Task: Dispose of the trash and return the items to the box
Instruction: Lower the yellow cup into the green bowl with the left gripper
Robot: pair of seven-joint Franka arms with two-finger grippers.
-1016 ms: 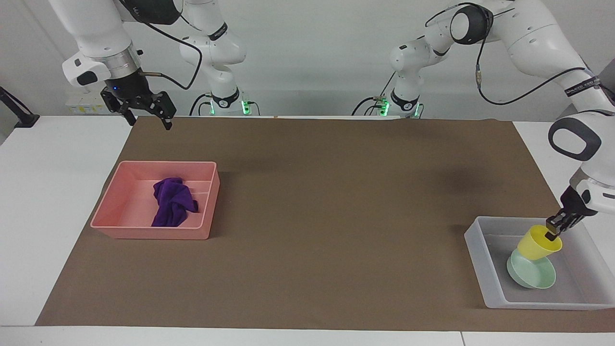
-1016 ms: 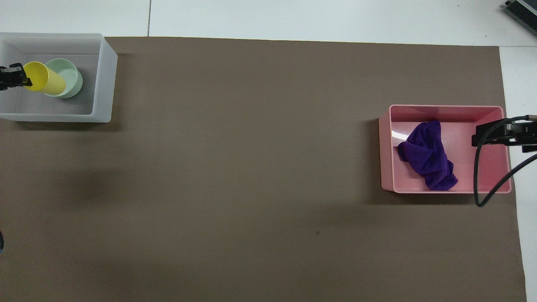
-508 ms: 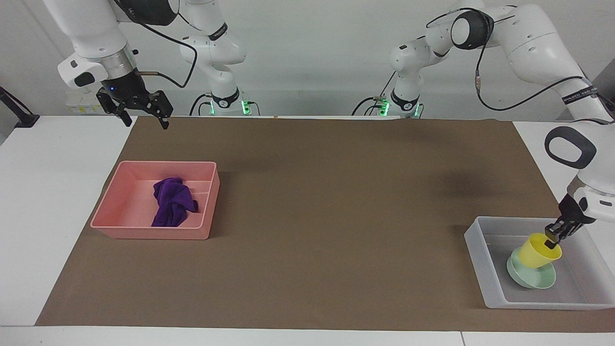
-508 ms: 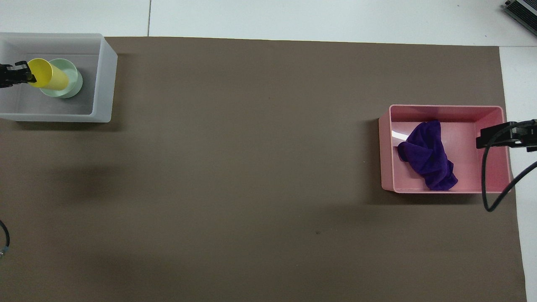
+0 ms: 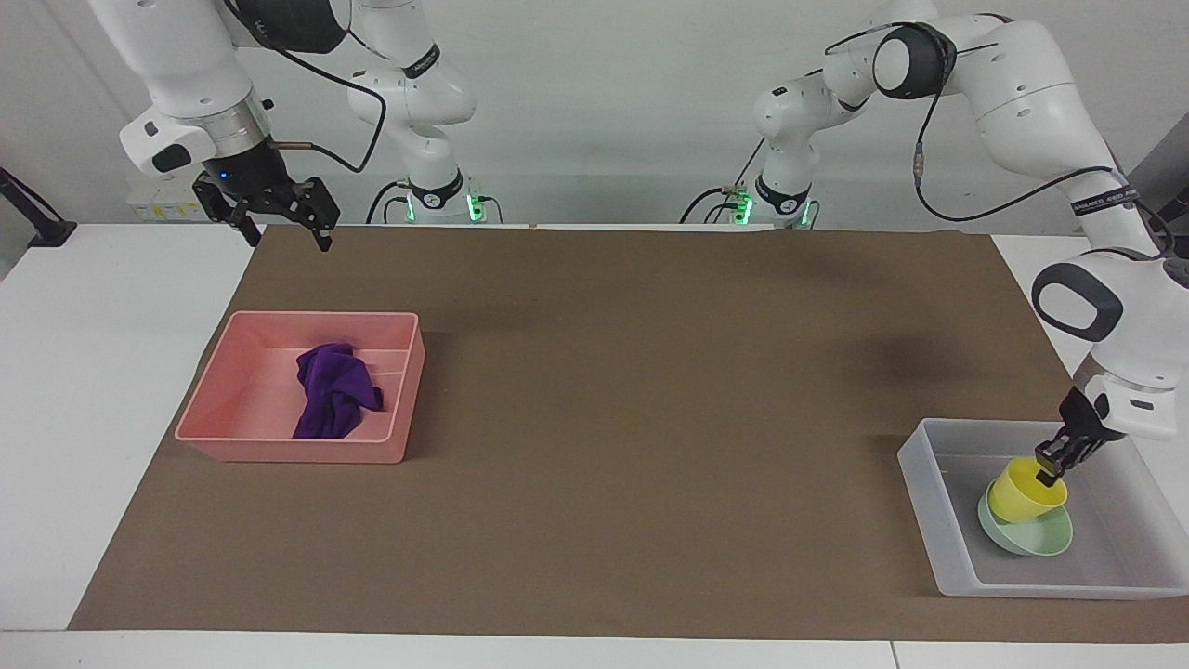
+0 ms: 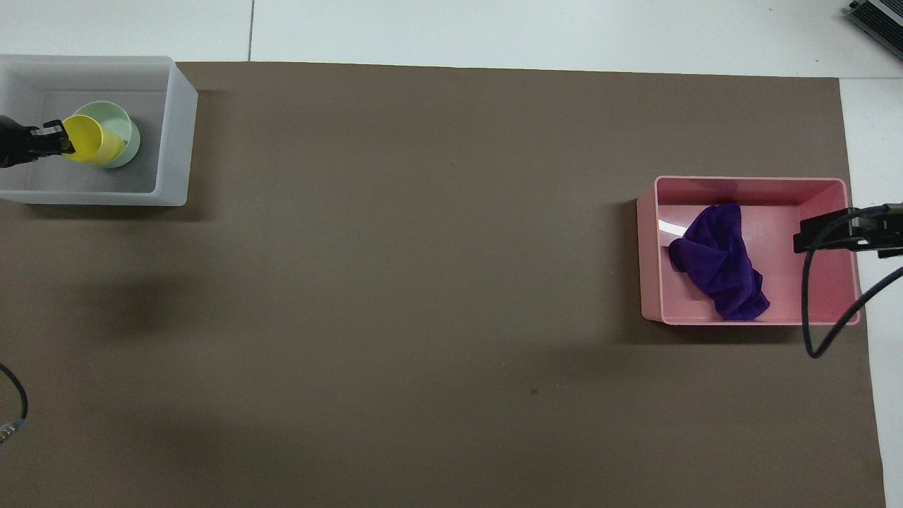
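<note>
In the box [image 5: 938, 544], at the left arm's end of the table, we find the step in hand: the left gripper [image 5: 1052, 471] pinches the rim of the cup [image 5: 1020, 492], which sits tilted inside the bowl [image 5: 1033, 537]. We judge this the last placing of the task. The cloth [image 5: 333, 390] already lies in the pink tray [image 5: 283, 450] at the right arm's end, and both cup and bowl are within the box walls.

The next move, as we read it, calls for letting the cup settle until its base bears on the bowl, then parting the fingers and lifting straight up clear of the rim. Since the cup leans, a sideways pull could tip it out of the bowl, so a clean vertical exit looks wise.

The right gripper [image 5: 282, 206] waits in the air with its fingers spread and nothing between them, over the pink tray.

The facing view shows us height: the cup's lean, its seat in the bowl, and how high the right gripper hangs above the table. The overhead view gives us none of that. There the right gripper [image 6: 822, 233] seems to lie over the tray, but the cup [image 6: 92, 139] is plainly seen overlapping the bowl [image 6: 125, 134], both well inside the box [image 6: 176, 134].
</note>
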